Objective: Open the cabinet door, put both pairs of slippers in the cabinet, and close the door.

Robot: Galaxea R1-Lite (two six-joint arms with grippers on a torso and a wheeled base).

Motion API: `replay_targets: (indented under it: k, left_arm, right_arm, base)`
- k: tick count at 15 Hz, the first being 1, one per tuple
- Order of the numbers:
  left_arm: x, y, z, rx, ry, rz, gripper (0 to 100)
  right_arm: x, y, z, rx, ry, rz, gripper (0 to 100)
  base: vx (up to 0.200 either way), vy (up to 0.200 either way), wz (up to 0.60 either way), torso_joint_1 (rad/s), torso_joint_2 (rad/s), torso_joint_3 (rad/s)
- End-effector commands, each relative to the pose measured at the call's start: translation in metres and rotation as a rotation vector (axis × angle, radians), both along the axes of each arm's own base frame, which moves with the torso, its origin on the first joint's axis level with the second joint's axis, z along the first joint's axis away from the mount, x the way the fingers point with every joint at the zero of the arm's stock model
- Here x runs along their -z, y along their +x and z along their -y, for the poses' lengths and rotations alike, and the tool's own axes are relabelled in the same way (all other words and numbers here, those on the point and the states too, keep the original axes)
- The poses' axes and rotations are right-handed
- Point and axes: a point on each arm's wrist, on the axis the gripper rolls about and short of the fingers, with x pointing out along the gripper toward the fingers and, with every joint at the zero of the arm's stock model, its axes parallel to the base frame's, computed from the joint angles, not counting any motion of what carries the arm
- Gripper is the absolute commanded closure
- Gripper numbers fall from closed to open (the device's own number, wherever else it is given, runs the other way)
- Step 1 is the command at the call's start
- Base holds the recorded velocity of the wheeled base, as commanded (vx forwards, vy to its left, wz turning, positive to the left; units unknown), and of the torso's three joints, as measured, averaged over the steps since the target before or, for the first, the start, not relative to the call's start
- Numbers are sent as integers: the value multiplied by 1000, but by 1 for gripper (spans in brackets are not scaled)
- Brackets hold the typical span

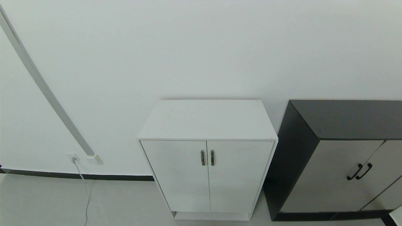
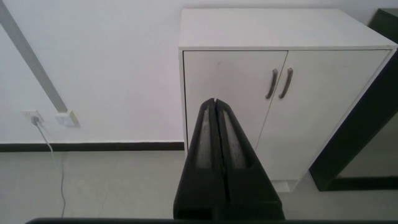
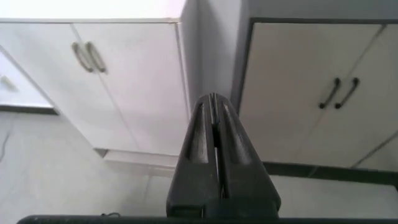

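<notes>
Facing the shut white cabinet (image 1: 207,122), left claw (image 2: 215,101) and right claw (image 3: 213,97) both pinched together, empty.

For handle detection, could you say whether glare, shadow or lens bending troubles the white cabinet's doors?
Head view: even light, no glare on the white cabinet; its sides converge downward. Left wrist view: the shut left tool covers part of the doors. Right wrist view: shadow fills the gap beside the dark cabinet.

black cabinet (image 1: 314,125) against wall, pale doors shut, two black handles (image 1: 359,171) side by side. grey cable (image 1: 86,194) plugged into wall socket (image 1: 73,157); slanted trunking (image 1: 40,81) ends beside it.
</notes>
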Motion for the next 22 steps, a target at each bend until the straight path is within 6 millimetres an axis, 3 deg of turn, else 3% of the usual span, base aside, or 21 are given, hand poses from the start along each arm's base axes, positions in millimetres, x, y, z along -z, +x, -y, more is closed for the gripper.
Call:
replay_targets:
  k: [1, 4, 11, 22]
  left_arm:
    - [0, 0, 0, 0, 0, -1, 100]
    - [0, 0, 0, -2, 0, -1, 100]
    - [0, 0, 0, 0, 0, -1, 100]
    - [0, 0, 0, -2, 1, -1, 100]
  right_arm:
    - [0, 0, -1, 46, -1, -3, 100]
    - [2, -8, -1, 55, 1, 103, 100]
    - [1, -8, 2, 180, 77, 115, 100]
    - [1, -8, 2, 178, 71, 114, 100]
  base:
    - [0, 0, 0, 0, 0, 0]
    - [0, 0, 0, 0, 0, 0]
    - [0, 0, 0, 0, 0, 0]
    - [0, 0, 0, 0, 0, 0]
